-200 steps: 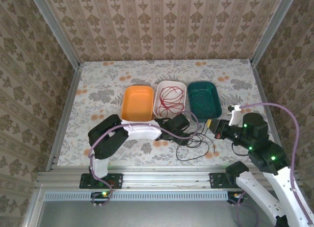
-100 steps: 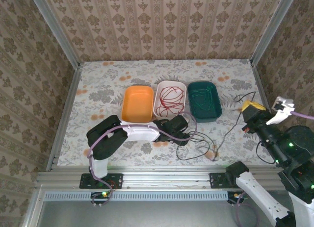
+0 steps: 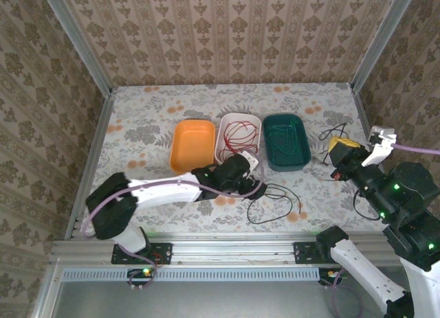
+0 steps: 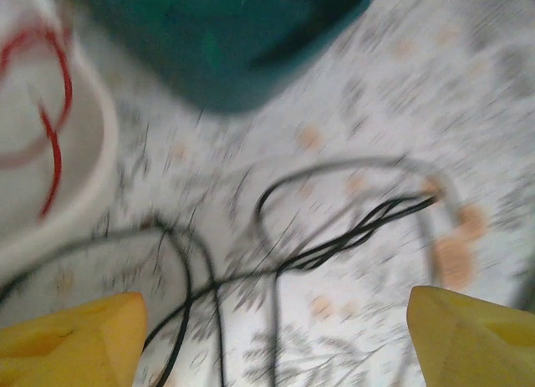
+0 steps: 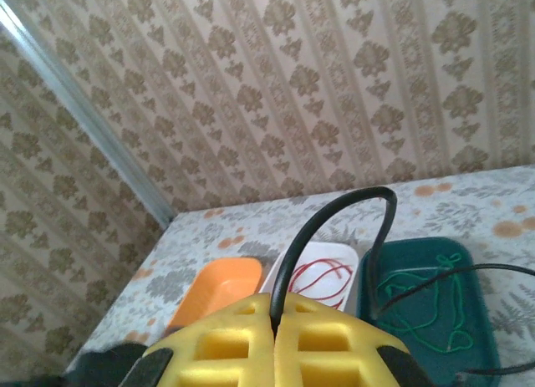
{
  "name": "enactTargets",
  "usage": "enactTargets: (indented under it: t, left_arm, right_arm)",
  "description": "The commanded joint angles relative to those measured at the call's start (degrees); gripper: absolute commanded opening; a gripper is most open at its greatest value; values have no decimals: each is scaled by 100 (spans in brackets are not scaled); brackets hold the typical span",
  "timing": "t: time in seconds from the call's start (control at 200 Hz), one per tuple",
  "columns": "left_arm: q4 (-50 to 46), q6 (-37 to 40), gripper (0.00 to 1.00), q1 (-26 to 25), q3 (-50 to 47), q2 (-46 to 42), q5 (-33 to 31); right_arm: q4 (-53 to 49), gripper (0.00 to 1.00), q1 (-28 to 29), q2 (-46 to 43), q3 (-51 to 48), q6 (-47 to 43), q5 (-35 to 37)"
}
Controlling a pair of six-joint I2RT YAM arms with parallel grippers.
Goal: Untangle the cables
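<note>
- The black cable [image 4: 334, 246] lies in loose loops on the tabletop [image 3: 137, 126], just in front of the teal tray [image 3: 285, 167]; the heap runs mostly side to side.
- The left fingers [image 3: 256, 187] hang low over those loops, in front and a bit left of the teal tray; they are wide apart, holding nothing; this arm is nearer the heap.
- The right fingers [image 5: 273, 341] are up in the air, right of the teal tray; they are pressed together on one end of the black cable.
- The green cable [image 3: 285, 136] sits inside the teal tray; the red cable [image 3: 237, 136] sits in the white tray [image 3: 221, 136] just left of it.
- The cables are thin and bendy; the trays look smooth, with round corners; the tabletop has a flower print.
</note>
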Motion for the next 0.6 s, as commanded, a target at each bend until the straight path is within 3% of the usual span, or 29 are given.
enactTargets:
  t: [0.0, 0.195, 0.34, 0.475, 0.555, 0.595]
  left_arm:
    - [675, 525, 83, -139, -152, -470, 400]
    - [772, 919, 84, -371, -167, -628, 924]
    - [883, 849, 82, -400, -187, -510, 1517]
    - [1100, 730, 76, -405, -70, -274, 1908]
    - [1144, 736, 63, -411, 70, -87, 1953]
    - [1164, 759, 61, -412, 129, -12, 1936]
  right_arm:
    - [262, 0, -11, 161, 29, 188, -746]
    - [803, 0, -12, 477, 24, 745, -1877]
    - [1080, 0, -12, 650, 59, 1101, -2316]
    - [1161, 0, -10, 683, -12, 1313, -2489]
    - [1316, 0, -8, 679, -58, 1380, -2548]
    - [1344, 0, -9, 675, -83, 1412, -2568]
